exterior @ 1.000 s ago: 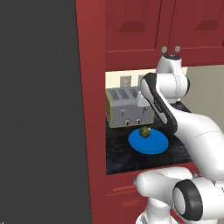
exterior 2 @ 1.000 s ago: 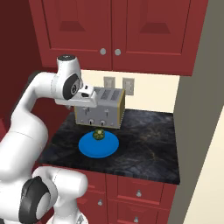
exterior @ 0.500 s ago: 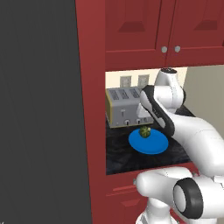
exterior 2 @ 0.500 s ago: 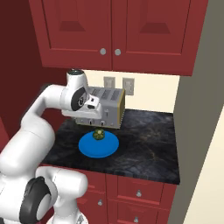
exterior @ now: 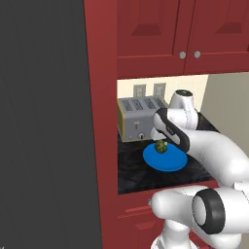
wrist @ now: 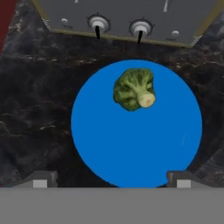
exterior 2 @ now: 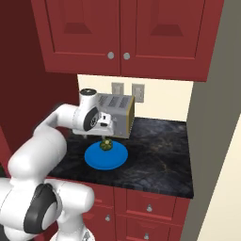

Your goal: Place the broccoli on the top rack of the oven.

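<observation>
Hand view: gripper [wrist: 109, 178] lower over broccoli [wrist: 133, 89]

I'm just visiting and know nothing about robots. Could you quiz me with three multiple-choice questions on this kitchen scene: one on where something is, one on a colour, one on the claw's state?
1. Where does the broccoli lie?
A. on the plate
B. on top of the toaster
C. on the bare counter

2. What colour is the plate?
A. red
B. blue
C. white

3. How is the claw?
A. shut on the broccoli
B. shut on the plate's rim
C. open, holding nothing

Answers: 1 A, the floret rests on the plate's far half, in front of the toaster. 2 B, it is plainly blue. 3 C, the hand view shows its tips wide apart above the plate.
</observation>
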Controlling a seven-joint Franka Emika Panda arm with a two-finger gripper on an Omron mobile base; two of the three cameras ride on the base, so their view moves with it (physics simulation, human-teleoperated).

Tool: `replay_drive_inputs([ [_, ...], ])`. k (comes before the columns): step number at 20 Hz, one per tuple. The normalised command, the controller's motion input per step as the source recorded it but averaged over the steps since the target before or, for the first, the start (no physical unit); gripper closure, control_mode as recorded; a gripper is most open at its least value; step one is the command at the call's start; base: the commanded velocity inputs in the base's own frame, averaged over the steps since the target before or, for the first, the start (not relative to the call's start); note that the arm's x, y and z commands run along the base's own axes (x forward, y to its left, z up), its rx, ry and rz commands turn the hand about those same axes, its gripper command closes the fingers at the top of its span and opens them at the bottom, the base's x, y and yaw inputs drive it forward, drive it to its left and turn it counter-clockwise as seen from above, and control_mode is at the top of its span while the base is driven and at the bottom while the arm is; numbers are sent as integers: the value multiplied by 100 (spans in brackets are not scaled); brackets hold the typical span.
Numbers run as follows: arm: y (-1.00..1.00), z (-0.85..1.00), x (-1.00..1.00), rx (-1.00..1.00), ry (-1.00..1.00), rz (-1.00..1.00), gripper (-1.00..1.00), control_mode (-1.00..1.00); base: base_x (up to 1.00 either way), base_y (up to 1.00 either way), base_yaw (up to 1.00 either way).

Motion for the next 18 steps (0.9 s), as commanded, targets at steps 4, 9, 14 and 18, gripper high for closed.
replay_drive_inputs([
  [4,-13,-38,26,0,0,6,-100,-100,0,0,0],
  [9,-7,-17,27,0,0,3,-100,-100,0,0,0],
  [14,-10,-22,15,0,0,0,-100,-100,0,0,0],
  [18,-6,-34,18,-2,0,0,-100,-100,0,0,0],
])
